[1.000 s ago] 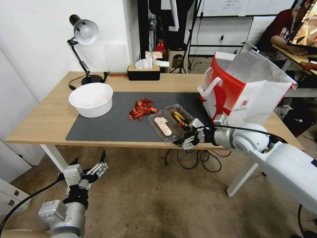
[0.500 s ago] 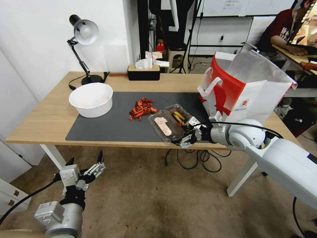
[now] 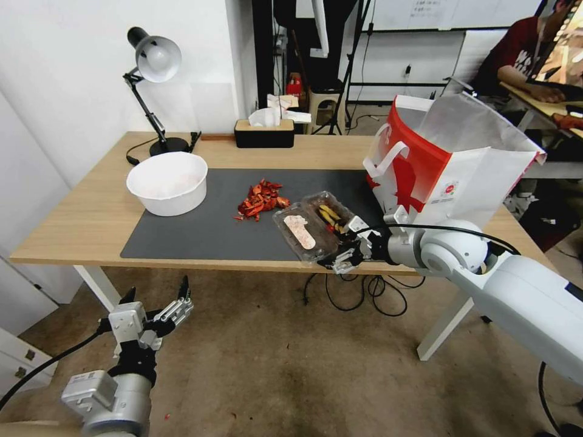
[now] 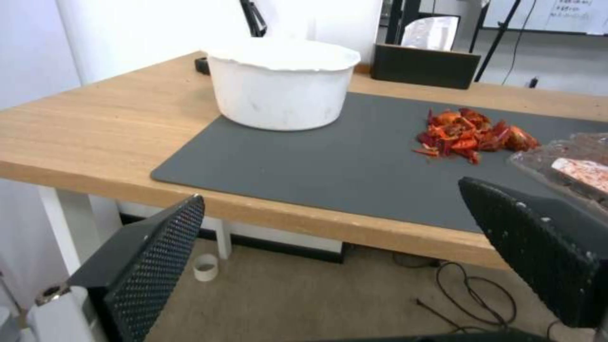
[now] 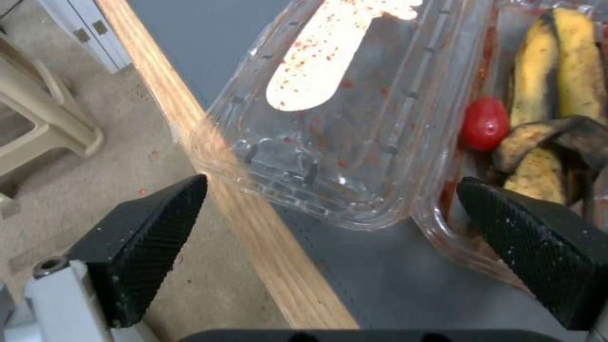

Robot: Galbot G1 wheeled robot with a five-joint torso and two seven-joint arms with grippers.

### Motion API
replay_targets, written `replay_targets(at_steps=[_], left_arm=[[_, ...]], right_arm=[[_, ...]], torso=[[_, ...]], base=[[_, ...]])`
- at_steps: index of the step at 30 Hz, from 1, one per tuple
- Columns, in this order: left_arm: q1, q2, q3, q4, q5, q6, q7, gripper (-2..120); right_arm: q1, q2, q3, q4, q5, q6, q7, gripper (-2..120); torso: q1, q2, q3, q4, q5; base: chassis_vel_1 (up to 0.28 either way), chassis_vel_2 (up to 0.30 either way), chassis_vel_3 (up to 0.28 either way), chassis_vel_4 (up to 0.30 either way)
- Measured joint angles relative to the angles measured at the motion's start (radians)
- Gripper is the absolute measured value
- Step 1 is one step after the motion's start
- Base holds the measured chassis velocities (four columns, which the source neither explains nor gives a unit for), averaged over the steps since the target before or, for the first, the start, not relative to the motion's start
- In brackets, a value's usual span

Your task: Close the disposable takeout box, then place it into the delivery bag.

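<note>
Lying open on the dark mat, the disposable takeout box sits near the table's front edge, its two clear halves spread flat side by side. One half carries the pale, red-speckled label; the other holds yellow-and-dark banana peel and a small red tomato, seen close in the right wrist view. The right gripper hovers at about 4 o'clock of the box, at the table edge, its black fingers spread wide to either side of the box's near end; they appear just clear of the plastic, though contact is hard to judge. The delivery bag stands upright at 2 o'clock of the box, mouth open, white handles hanging on its red side. A heap of red scraps lies at 10 o'clock of the box, and a white bowl rests farther off at 9 o'clock. The left gripper is held out in front of the table's front edge, a little above table-top height, its fingers apart and holding nothing.
</note>
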Motion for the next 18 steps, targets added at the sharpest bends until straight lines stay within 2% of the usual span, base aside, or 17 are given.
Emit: replay_targets(at_steps=[18], left_arm=[[-0.001, 0.000, -0.011, -0.004, -0.004, -0.006, -0.007, 100]], right_arm=[[0.057, 0.026, -0.068, -0.025, 0.033, 0.002, 0.037, 100]], torso=[[0.000, 0.000, 0.000, -0.0001, -0.0001]], base=[[0.000, 0.000, 0.000, 0.000]])
